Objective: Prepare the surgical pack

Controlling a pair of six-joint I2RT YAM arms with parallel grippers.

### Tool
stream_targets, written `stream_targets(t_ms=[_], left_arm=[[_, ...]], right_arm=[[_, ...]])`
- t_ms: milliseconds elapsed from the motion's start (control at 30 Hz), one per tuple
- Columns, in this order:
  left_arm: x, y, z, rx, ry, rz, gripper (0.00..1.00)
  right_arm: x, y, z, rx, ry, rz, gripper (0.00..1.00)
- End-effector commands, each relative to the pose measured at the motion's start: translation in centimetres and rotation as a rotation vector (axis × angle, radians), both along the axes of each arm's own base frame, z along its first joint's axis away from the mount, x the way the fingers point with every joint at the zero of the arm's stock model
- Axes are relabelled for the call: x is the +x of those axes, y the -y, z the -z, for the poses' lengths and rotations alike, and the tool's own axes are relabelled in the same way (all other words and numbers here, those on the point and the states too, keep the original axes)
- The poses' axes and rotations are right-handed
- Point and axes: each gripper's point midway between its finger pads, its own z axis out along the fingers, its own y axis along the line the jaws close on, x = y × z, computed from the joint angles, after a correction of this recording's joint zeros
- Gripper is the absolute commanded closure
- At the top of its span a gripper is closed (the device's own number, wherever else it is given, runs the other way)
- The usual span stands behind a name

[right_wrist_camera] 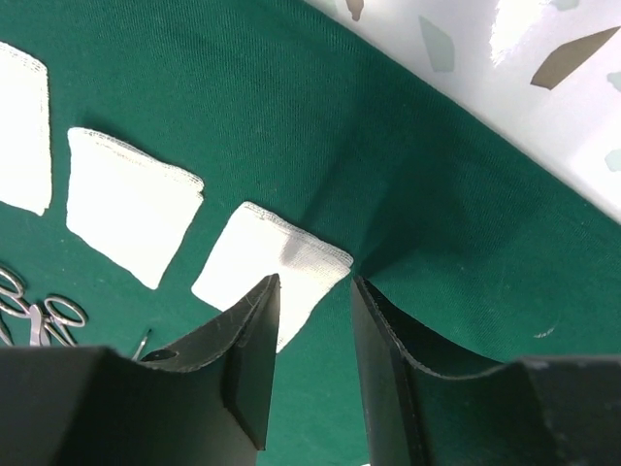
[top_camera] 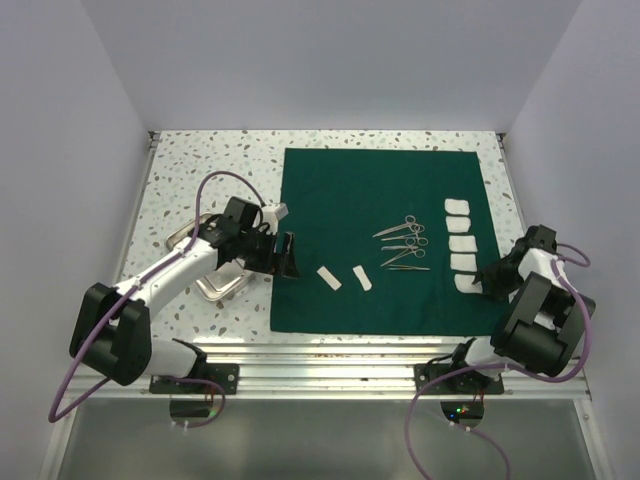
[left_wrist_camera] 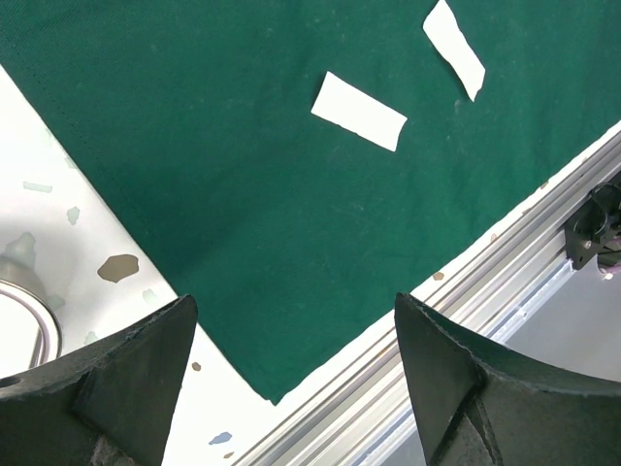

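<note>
The dark green drape (top_camera: 350,200) lies spread flat on the table. Steel scissor-like instruments (top_camera: 403,243) lie on it right of centre. A column of white gauze pads (top_camera: 461,245) runs along its right side. My right gripper (top_camera: 487,282) is down at the nearest pad (right_wrist_camera: 277,267). Its jaws (right_wrist_camera: 313,282) stand narrowly apart astride that pad's corner, and the cloth is creased at the tips. My left gripper (top_camera: 285,256) hangs wide open over the drape's (left_wrist_camera: 243,146) near left corner, with nothing between its fingers (left_wrist_camera: 296,311). The small metal tray (top_camera: 222,290) sits under the left arm.
Two white strips (top_camera: 329,278) (top_camera: 362,279) lie on the drape's near middle, also in the left wrist view (left_wrist_camera: 358,111) (left_wrist_camera: 454,47). An aluminium rail (top_camera: 330,350) runs along the table's near edge. White walls close in the left, back and right sides.
</note>
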Motion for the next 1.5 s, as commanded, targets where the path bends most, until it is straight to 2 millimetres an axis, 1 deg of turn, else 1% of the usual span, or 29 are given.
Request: stream_targets(t_ms=[0,333,467,633,767,933,1167,1200,1267,1467], left_arm=[[1.0,0.4,-0.9,-0.007,0.046,0.019,0.14],[0.8,0.4,-0.6,-0.003,0.040,0.022,0.13],[0.9,0.3,-0.6,0.001,0.044,0.019,0.13],[0.8,0.3,-0.5,0.005,0.042,0.018,0.13],[0.9,0.2,-0.5,0.006,0.040,0.017,0.13],[0.9,0.2,-0.3,0.010,0.039,0.013,0.13],[0.9,0.1,-0.2,0.015,0.038,0.010,0.13],[0.9,0.1,-0.2,0.015,0.038,0.010,0.13],[1.0,0.1,-0.2,0.015,0.038,0.011,0.13],[0.9,0.2,0.0,0.013,0.032,0.013,0.13]], right_arm=[[-0.6,0.3,0.0,-0.022,-0.009,0.006,0.60],[-1.2,0.2,0.4,-0.026,-0.025,0.011,0.60],[-1.4,0.1,1.0,-0.024,-0.029,0.015,0.60],[-0.5,0.2,1.9,-0.006,-0.010,0.059,0.60],[-0.1,0.7,1.8,-0.019,-0.006,0.078,0.60],[-0.6,1.1,1.8,-0.034,-0.048,0.079,0.63],[-0.5,1.3,1.4,-0.042,-0.049,0.071,0.64],[-0.8,1.2,1.4,-0.038,-0.060,0.065,0.65],[-0.8,1.4,1.1,-0.050,-0.064,0.062,0.68],[-0.9,1.5,0.5,-0.054,-0.066,0.063,0.72]])
